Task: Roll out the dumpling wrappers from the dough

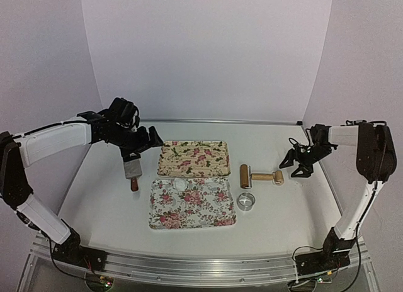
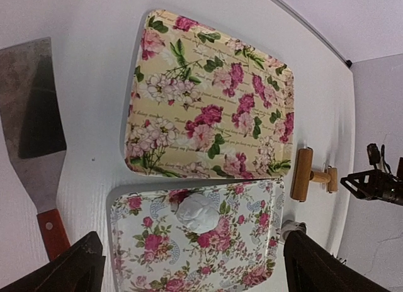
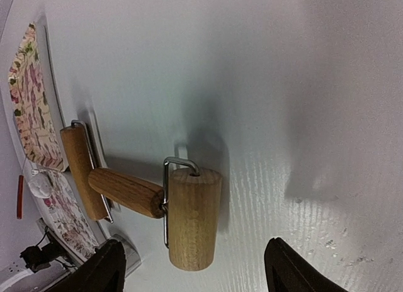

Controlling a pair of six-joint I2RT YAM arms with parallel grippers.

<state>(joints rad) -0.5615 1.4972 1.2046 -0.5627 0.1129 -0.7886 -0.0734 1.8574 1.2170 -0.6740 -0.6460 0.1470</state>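
The right claw, fingers spread and gripping nothing, hangs just beside the wooden roller near the counter's right edge. The left claw is spread too, above the scraper. The dough sits as one lump at the far edge of the near tray. Picking up the roller looks like the step in hand. It is best to pinch the handle between its two barrels, square across, so the roller cannot swivel.
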